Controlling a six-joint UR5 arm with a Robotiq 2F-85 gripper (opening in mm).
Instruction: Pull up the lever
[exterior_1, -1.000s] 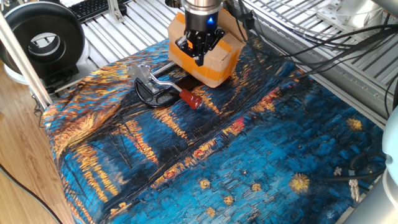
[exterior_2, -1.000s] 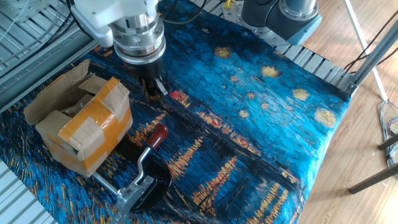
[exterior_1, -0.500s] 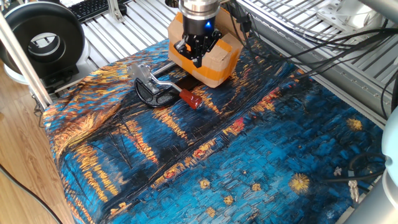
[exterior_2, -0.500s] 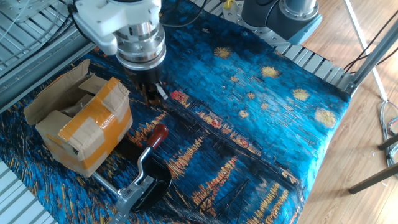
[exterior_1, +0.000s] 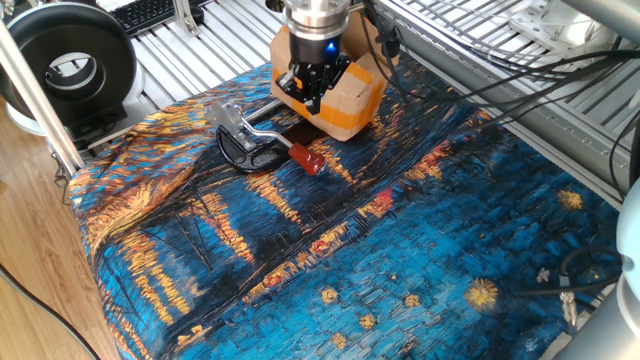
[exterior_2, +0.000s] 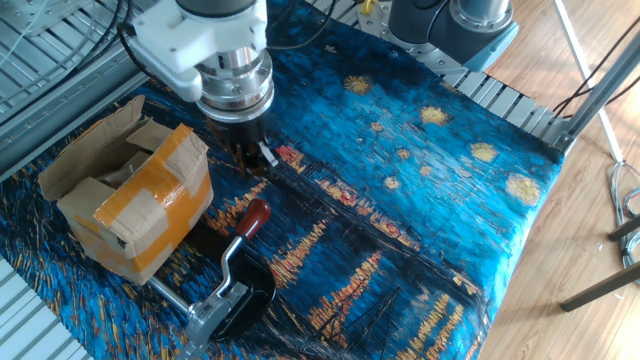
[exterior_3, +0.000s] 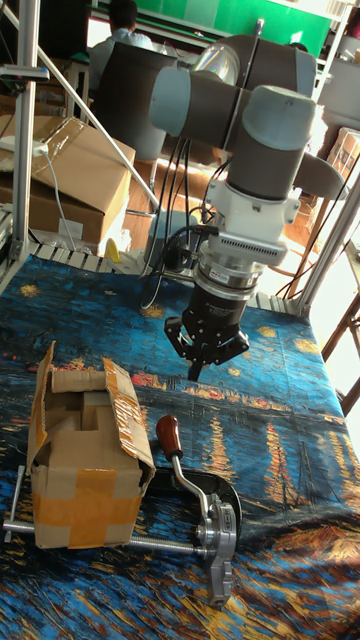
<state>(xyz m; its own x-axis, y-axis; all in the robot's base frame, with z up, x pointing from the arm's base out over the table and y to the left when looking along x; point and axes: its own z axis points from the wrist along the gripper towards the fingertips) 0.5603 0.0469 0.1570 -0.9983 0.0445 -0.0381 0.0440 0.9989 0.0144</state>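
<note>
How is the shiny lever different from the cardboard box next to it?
The lever is a thin silver rod with a small red-brown knob; the cardboard box is big, blocky and brown with orange tape. The lever lies low and slanted; the box stands taller, flaps open. Both sit on the blue painted cloth.

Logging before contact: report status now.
Gripper nearly shut, empty, above the cloth, off the lever. Lever down, knob untouched. Cardboard box close beside it.
</note>
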